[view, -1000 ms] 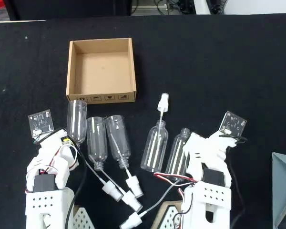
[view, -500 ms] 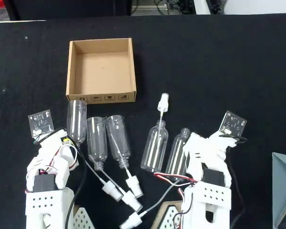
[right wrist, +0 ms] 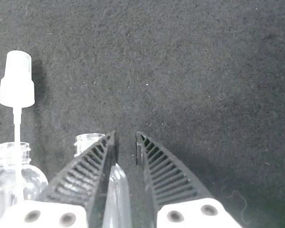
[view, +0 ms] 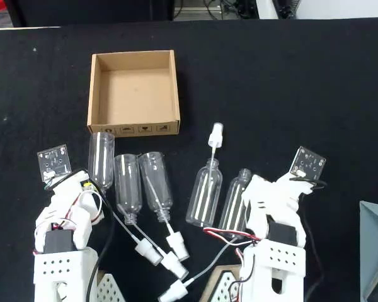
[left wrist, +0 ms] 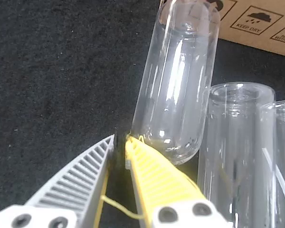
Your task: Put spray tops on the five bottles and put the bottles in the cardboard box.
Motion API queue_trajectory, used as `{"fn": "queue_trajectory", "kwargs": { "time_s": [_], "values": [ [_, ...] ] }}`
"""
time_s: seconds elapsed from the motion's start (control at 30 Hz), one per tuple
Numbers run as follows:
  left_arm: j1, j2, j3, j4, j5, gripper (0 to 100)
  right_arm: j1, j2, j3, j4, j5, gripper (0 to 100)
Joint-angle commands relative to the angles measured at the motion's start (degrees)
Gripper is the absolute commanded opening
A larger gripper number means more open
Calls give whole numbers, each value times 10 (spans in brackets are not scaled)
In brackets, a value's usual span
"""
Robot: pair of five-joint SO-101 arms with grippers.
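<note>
Resting low: left tool (left wrist: 121, 141) together beside leftmost bottle (left wrist: 178, 80); right tool (right wrist: 126, 137) slightly apart, partly hiding rightmost bottle (right wrist: 89, 139).

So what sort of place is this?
Likely a robotics lab or test bench: a left arm and right arm, small and white, sit at a black-covered table, with clear bottles, spray tops and a cardboard box laid out before them.
</note>
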Motion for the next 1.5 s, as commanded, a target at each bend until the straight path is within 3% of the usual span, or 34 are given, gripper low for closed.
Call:
{"fn": "queue_trajectory", "kwargs": {
  "time_s": [0.0,0.57,1.47],
  "values": [
    [2,-4,15,3,-6,30,-9,4,-1,0,-4,12],
    [5,-4,15,3,-9,30,-9,4,-1,0,-4,12],
    [-2,-10,13,-53,-11,29,-113,4,-3,4,0,11]
  ]
}}
